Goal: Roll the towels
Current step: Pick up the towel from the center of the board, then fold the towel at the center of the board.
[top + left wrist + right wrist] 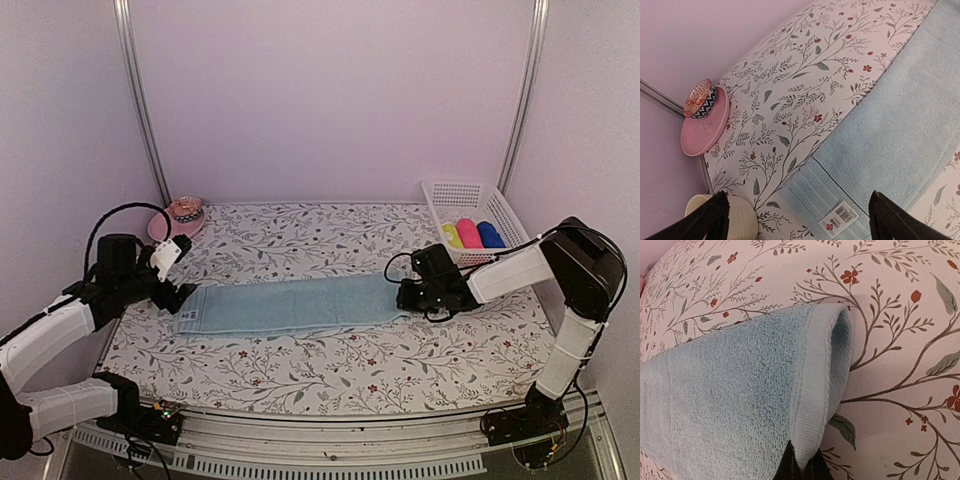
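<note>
At your left, the left end effector [180, 297] hangs released beside the tagged end of the pale aqua terry-cloth towel [290, 305], stretched left-to-right along the floral-printed surface [330, 368]; your right end effector [405, 298] pinches its right hem, so roll leftward.

**Partly Seen**

The hem of the aqua towel [740, 390] hides at most the tips of the right fingers [784, 469]. The left wrist view's edges cut off the left fingers [705, 220] and the towel. The print on its label [838, 217] is too small to read.
</note>
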